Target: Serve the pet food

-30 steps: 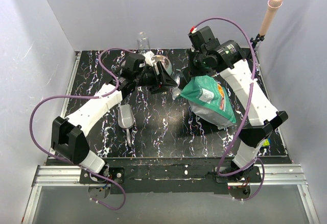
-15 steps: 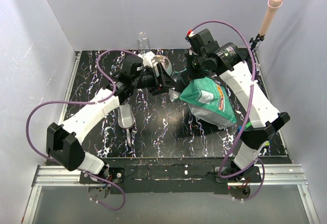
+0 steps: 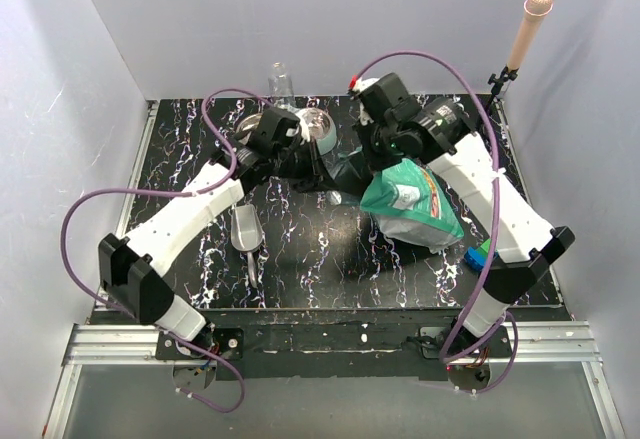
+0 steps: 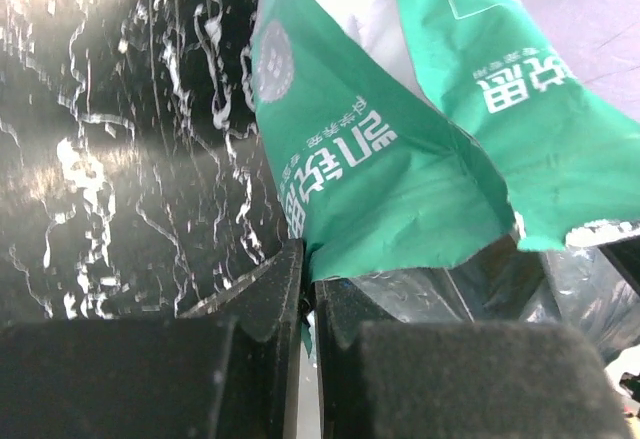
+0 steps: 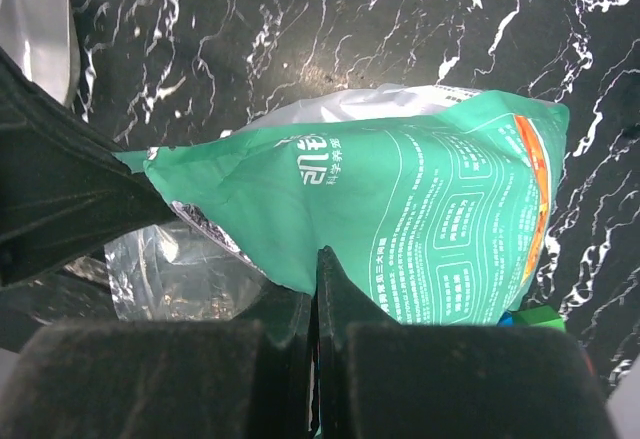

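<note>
The teal-and-white pet food bag (image 3: 415,204) lies on the black marbled table (image 3: 190,149), right of centre, with its mouth toward the middle. My left gripper (image 3: 335,174) is shut on one green lip of the mouth (image 4: 308,277). My right gripper (image 3: 385,154) is shut on the opposite lip (image 5: 316,259). Between the lips the silvery lining (image 5: 170,269) shows. The pet food itself is hidden inside the bag (image 4: 380,159). A grey scoop (image 3: 245,231) lies left of centre, apart from both grippers.
The double steel bowl (image 3: 312,124) stands at the back behind the left gripper, with a clear glass (image 3: 280,79) beyond it. A blue-and-green block (image 3: 478,256) lies by the bag's near right corner. A pink-tipped pole (image 3: 530,19) rises at the back right.
My left gripper has moved slightly nearer to the bag's mouth and shut on its lip. The right gripper has shifted the bag's mouth slightly nearer.
</note>
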Robot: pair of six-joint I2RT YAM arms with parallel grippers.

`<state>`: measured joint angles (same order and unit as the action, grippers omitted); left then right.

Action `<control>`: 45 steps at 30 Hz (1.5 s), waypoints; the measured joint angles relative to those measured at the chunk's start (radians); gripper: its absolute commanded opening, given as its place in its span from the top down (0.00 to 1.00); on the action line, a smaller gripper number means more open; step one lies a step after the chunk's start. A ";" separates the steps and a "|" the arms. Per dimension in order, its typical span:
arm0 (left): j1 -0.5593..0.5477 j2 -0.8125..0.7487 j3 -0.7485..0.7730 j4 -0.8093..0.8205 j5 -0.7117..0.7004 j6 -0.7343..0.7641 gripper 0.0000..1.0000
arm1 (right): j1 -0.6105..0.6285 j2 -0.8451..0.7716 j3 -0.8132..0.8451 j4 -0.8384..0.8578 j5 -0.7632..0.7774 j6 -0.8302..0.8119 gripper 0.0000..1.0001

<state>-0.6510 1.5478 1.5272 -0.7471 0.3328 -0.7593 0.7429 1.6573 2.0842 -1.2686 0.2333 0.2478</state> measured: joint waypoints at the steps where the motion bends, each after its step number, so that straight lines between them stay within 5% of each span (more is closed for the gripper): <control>1: 0.000 -0.024 -0.031 0.002 -0.001 -0.022 1.00 | 0.020 0.000 0.000 -0.006 0.016 -0.009 0.99; 6: 0.005 -0.156 -0.177 -0.040 -0.031 -0.117 1.00 | 0.196 0.014 -0.019 -0.019 0.132 -0.018 0.99; 8: 0.019 -0.206 -0.212 -0.069 -0.038 -0.130 0.62 | 0.245 0.002 -0.072 0.029 0.152 -0.006 0.99; 11: 0.052 -0.286 -0.269 -0.055 -0.006 -0.134 0.41 | 0.266 -0.083 -0.244 0.174 0.122 0.002 0.99; 16: 0.080 -0.498 -0.389 0.041 0.045 -0.137 0.45 | 0.264 -0.303 -0.526 0.343 0.019 -0.042 0.99; 21: 0.080 -0.644 -0.402 0.018 -0.032 -0.110 0.43 | 0.259 -0.405 -0.597 0.326 -0.036 -0.071 0.99; 24: 0.083 -0.649 -0.430 0.002 -0.075 -0.132 0.53 | 0.259 -0.437 -0.640 0.328 -0.065 -0.067 0.99; 28: 0.086 -0.502 -0.594 0.142 -0.011 -0.211 0.65 | 0.259 -0.476 -0.697 0.333 -0.096 -0.035 0.99; 33: 0.055 -0.161 -0.699 0.304 0.035 -0.317 0.67 | 0.236 -0.470 -0.700 0.328 -0.103 0.053 0.99; 41: -0.136 0.199 -0.566 0.647 0.093 -0.457 0.69 | 0.183 -0.433 -0.686 0.318 -0.116 0.153 0.99; 45: -0.150 0.368 -0.429 0.694 0.101 -0.453 0.69 | 0.117 -0.442 -0.686 0.308 -0.121 0.181 0.99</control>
<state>-0.8005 1.9160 1.0985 -0.0536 0.4335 -1.2125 0.8597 1.2152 1.3979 -0.9607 0.1127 0.4286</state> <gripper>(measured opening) 0.311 0.029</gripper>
